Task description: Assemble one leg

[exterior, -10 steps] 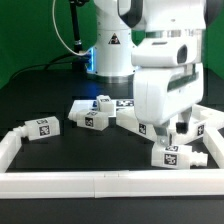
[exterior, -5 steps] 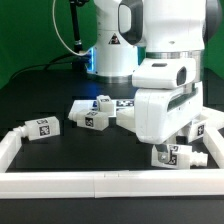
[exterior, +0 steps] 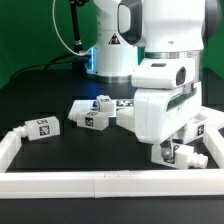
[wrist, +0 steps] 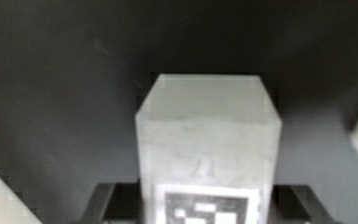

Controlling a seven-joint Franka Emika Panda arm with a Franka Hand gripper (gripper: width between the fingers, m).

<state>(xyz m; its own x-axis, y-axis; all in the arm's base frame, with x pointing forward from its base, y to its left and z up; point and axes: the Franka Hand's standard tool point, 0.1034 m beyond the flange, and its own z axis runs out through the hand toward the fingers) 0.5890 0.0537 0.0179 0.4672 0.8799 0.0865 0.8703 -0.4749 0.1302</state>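
Note:
My gripper [exterior: 172,146] is low over the table at the exterior view's right front, and its big white hand hides most of the fingers. It is shut on a leg [exterior: 170,155], a small white oblong block with a black-and-white tag, lying just above or on the black table. In the wrist view the leg [wrist: 206,120] fills the space between the two dark fingers [wrist: 123,200], which touch its sides near the tagged end. My gripper [wrist: 208,203] straddles that end. The leg's peg is visible.
Another leg [exterior: 42,128] lies at the left. Two more [exterior: 90,116] [exterior: 105,101] lie mid-table beside a larger white tagged piece [exterior: 126,108], partly hidden by my hand. A low white wall [exterior: 100,183] runs along the front and right [exterior: 214,140]. The robot base [exterior: 108,50] stands behind.
My hand came down over the right front leg and settled. In the last half second the leg shifted slightly between the fingers.

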